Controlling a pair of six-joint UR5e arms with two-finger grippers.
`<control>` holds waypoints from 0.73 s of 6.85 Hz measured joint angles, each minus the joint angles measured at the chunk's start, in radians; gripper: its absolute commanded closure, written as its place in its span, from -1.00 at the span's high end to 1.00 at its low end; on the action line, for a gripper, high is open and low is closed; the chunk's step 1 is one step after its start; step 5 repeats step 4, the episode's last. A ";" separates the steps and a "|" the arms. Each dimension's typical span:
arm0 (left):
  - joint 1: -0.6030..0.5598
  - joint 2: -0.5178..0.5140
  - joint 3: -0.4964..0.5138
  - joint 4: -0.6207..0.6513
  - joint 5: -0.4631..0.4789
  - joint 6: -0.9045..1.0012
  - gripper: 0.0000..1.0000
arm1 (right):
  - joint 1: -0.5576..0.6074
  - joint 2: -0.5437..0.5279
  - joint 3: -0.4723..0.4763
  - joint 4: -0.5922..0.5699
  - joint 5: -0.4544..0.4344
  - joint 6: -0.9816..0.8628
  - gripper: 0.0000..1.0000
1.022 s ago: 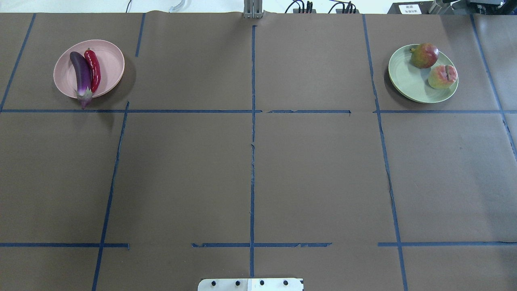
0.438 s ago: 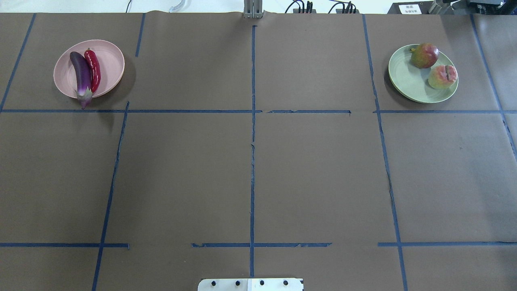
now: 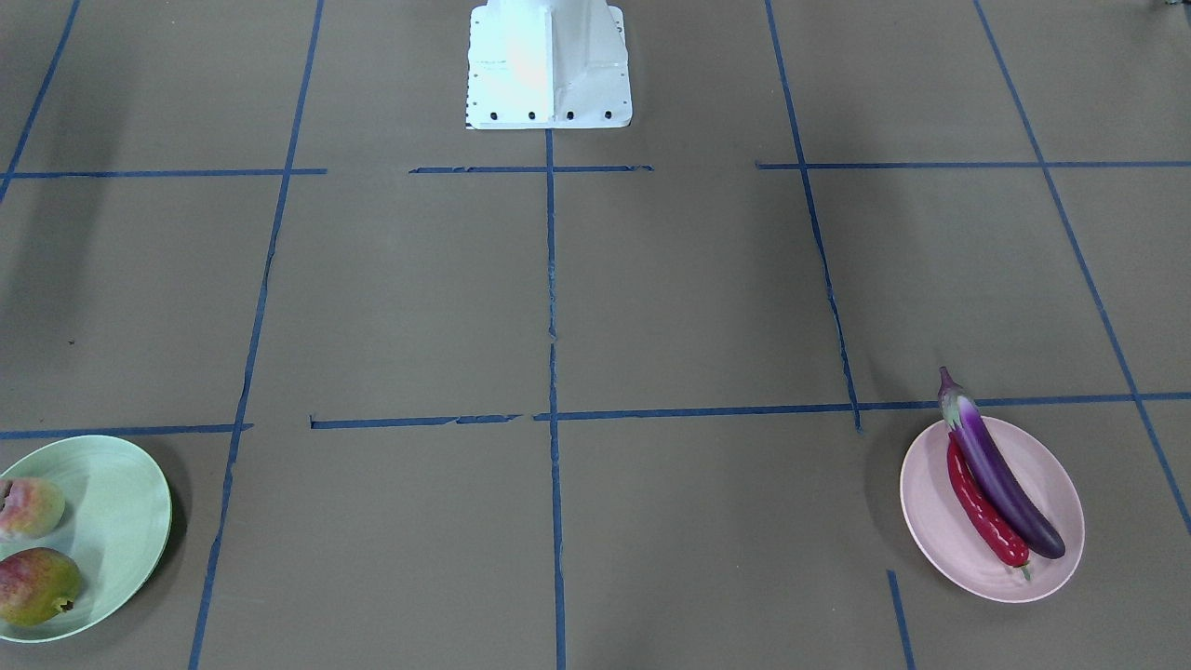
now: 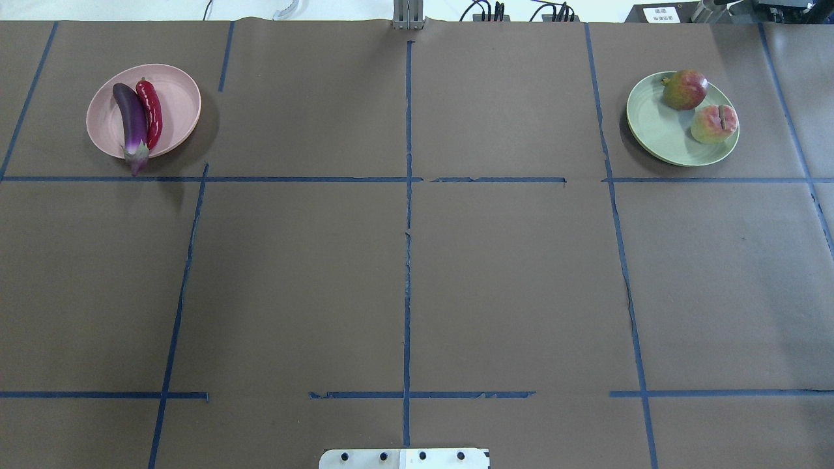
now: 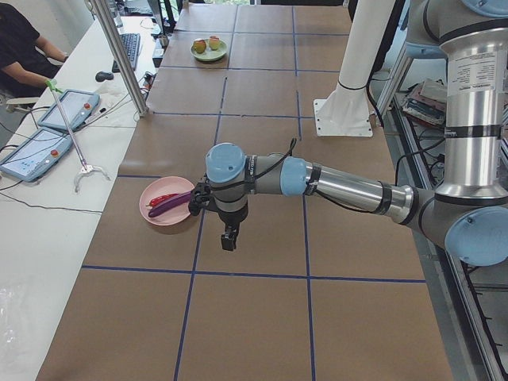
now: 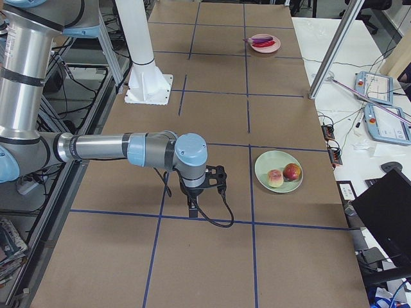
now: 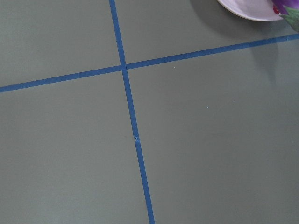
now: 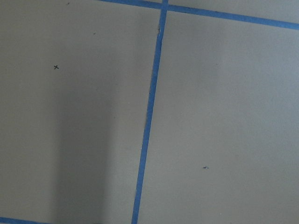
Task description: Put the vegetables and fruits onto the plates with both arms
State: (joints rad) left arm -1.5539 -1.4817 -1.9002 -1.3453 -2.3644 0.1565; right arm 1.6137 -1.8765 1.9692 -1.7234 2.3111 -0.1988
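Two plates — one pink plate (image 4: pixel 179 98), one green plate (image 4: pixel 651 133). Two vegetables: one eggplant (image 4: pixel 132 117), one chili pepper (image 4: pixel 151 107). Two fruits — a dark red fruit (image 4: pixel 684 90), a pale fruit (image 4: pixel 713 124). Two arms: left arm (image 5: pixel 349 184), right arm (image 6: pixel 96 147).

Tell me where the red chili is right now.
In the overhead view, the chili lies on the pink plate at the far left, pressed up against the right side of the eggplant.

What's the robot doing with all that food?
Nothing is being handled right now. The eggplant and chili pepper lie together on the pink plate; the dark red fruit and the pale fruit sit on the green plate. The left arm hovers beside the pink plate, the right arm beside the green plate, neither touching food. The sorting looks done.
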 measured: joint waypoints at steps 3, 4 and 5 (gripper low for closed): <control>0.003 0.006 -0.007 0.000 -0.005 0.001 1.00 | 0.000 0.000 0.016 -0.002 0.003 0.001 1.00; 0.008 0.008 -0.020 0.001 -0.006 0.000 1.00 | 0.000 0.000 0.019 -0.002 0.004 0.001 1.00; 0.008 0.008 -0.020 0.001 -0.006 0.000 1.00 | 0.000 0.000 0.019 -0.002 0.004 0.001 1.00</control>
